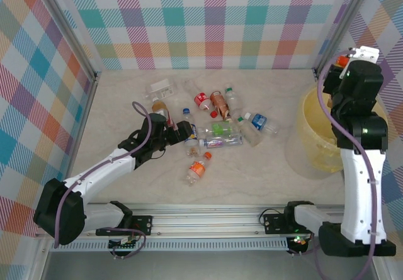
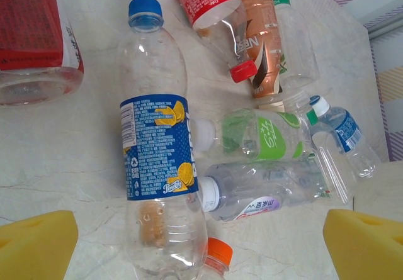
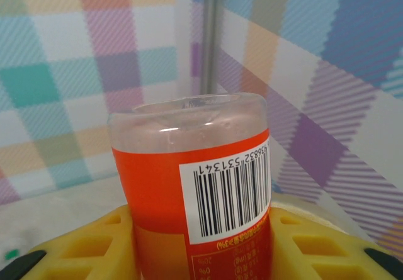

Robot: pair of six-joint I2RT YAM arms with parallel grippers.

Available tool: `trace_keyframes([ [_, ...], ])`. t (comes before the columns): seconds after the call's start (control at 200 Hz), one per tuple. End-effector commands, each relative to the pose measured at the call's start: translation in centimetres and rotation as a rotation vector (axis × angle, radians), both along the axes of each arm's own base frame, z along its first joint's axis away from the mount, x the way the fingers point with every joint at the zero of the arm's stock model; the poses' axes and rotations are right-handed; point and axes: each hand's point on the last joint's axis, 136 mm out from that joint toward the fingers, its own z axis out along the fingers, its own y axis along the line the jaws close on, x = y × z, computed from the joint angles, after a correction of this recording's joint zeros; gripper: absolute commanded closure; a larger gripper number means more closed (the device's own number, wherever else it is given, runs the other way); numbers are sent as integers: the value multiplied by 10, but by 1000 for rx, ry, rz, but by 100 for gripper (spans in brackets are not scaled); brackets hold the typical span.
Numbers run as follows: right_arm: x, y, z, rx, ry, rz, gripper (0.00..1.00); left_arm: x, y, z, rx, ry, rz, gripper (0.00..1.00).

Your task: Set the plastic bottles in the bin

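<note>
A pale, marbled table fills the floor of a booth whose walls are hung with pastel plaid cloth between metal corner posts, and a slotted rail runs along the near edge. The left gripper hangs low over the scattered bottles with its yellow pads spread wide and nothing between them gripped. Directly ahead of those pads, and nearer the left one, lies a blue-labelled bottle with a blue cap, lengthwise away from the fingers. Close against it, towards the right pad, lie a clear white-capped bottle and, just beyond that, a green-labelled bottle. An orange cap pokes up between the pads. Further out ahead of the fingers lie a red-labelled bottle and a brown one side by side, touching. A blue-and-white bottle lies beyond the right pad, and a big red-labelled one beyond the left pad. The right gripper is raised near the far right corner, its yellow fingers clamped on an orange-labelled bottle whose barcode faces the wrist camera. The bin, pale yellow, stands beneath that arm, partly hidden by it, well apart from the loose bottles.
</note>
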Motion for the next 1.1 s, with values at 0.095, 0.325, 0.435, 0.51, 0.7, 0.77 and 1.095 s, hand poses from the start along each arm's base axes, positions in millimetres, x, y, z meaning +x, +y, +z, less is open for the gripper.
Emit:
trace_keyframes([
  [0.095, -5, -30, -67, 115, 299, -80, 57, -12, -17, 37, -86, -71, -74, 0],
  [0.325, 3, -40, -135, 183, 474, -111, 56, -30, -22, 42, -59, -66, -137, 0],
  [0.435, 11, -45, -163, 199, 526, -121, 56, -39, -25, 34, -51, -46, -166, 0],
  [0.51, 14, -51, -177, 205, 544, -144, 56, -47, -27, 30, -37, -29, -192, 0],
  [0.7, 22, -55, -208, 245, 533, -168, 56, -70, -18, 9, 46, 44, -222, 0],
  [0.77, 23, -53, -220, 262, 543, -166, 55, -78, -16, 0, 82, 64, -239, 0],
  [1.095, 24, -48, -223, 306, 494, -158, 38, -107, -21, -35, 242, 98, -318, 0],
])
